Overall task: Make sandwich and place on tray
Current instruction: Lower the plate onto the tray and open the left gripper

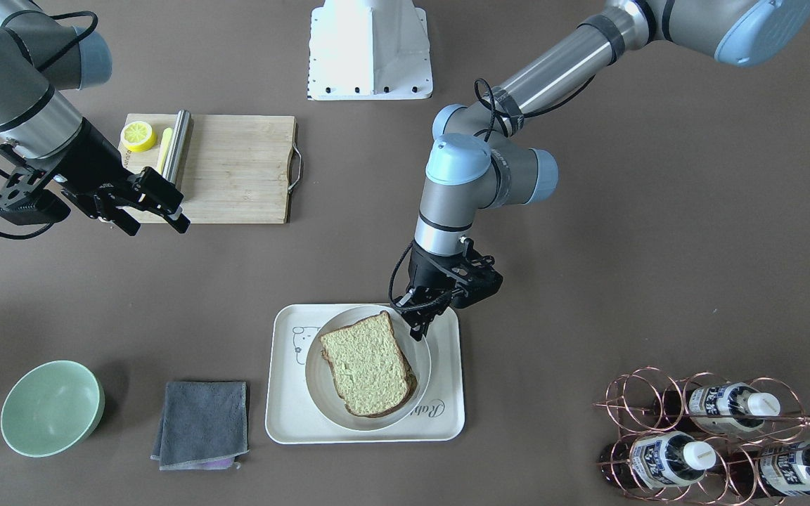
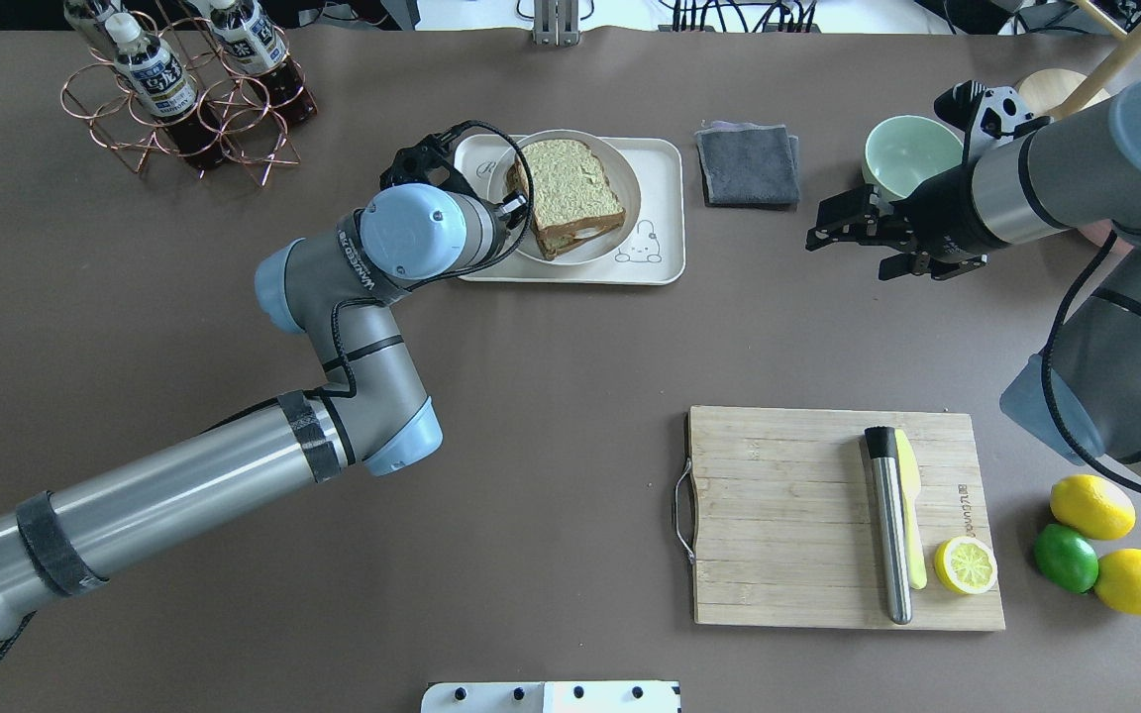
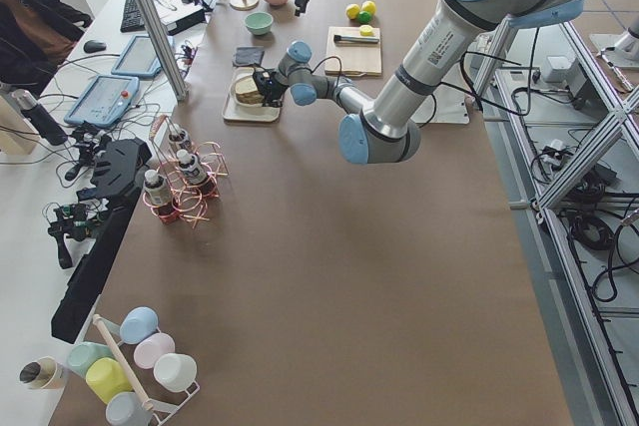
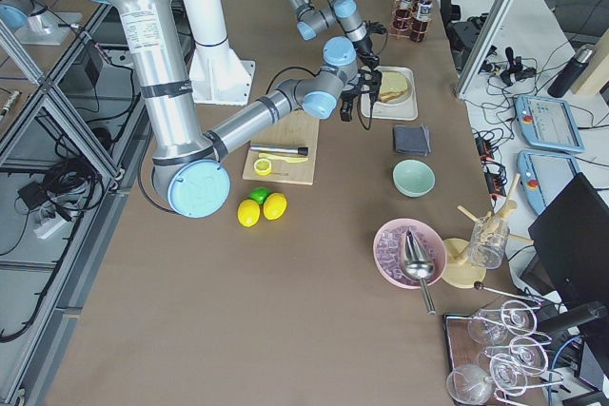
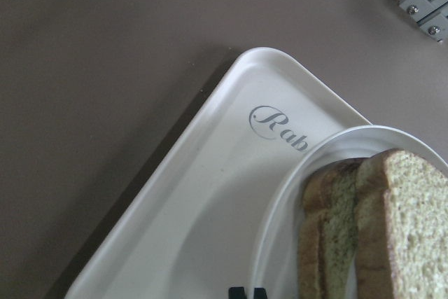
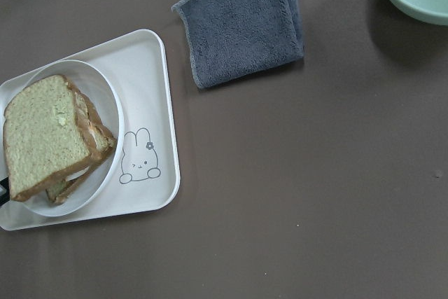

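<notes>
Sandwich (image 1: 368,365) on plate (image 1: 320,404) w/in tray (image 1: 285,418).

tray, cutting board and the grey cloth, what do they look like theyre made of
The tray looks like matte cream plastic or melamine: smooth, with a moulded rounded rim and a printed drawing. The cutting board looks like bamboo or pale wood, with visible glued strips. The grey cloth looks like microfibre, with a fuzzy pile and a stitched edge.
</notes>
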Controlling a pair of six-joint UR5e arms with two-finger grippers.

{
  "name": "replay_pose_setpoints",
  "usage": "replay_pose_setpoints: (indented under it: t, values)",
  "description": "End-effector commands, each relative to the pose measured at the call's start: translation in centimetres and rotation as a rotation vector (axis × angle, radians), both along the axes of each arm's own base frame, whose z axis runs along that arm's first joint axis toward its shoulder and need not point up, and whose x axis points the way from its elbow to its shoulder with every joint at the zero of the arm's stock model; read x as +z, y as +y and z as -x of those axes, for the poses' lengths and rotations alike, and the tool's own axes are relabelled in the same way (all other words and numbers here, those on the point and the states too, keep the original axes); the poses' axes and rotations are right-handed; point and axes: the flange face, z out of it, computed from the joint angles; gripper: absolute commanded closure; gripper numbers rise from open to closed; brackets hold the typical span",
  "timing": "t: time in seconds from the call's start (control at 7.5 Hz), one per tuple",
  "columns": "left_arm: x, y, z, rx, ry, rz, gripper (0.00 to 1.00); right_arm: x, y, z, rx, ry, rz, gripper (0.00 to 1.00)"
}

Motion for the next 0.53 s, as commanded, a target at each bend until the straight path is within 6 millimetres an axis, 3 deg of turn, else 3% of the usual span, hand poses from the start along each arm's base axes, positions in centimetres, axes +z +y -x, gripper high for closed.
replay_pose_setpoints:
  t: [0.0, 0.13, 0.4]
  values:
    - [0.2, -0.1, 0.2, 0.006, -0.012, -0.017, 0.41, -0.2, -0.1, 0.0, 0.002, -0.002, -0.003, 0.01]
    - [-0.5, -0.4, 0.8, 0.0, -0.002, -0.023, 0.03, -0.2, 0.0, 0.0, 0.0, -0.002, -0.002, 0.01]
    - [-3.2, -0.4, 3.0, 0.0, 0.043, -0.054, 0.02, -0.5, 0.0, -0.1, -0.014, -0.013, 0.002, 0.01]
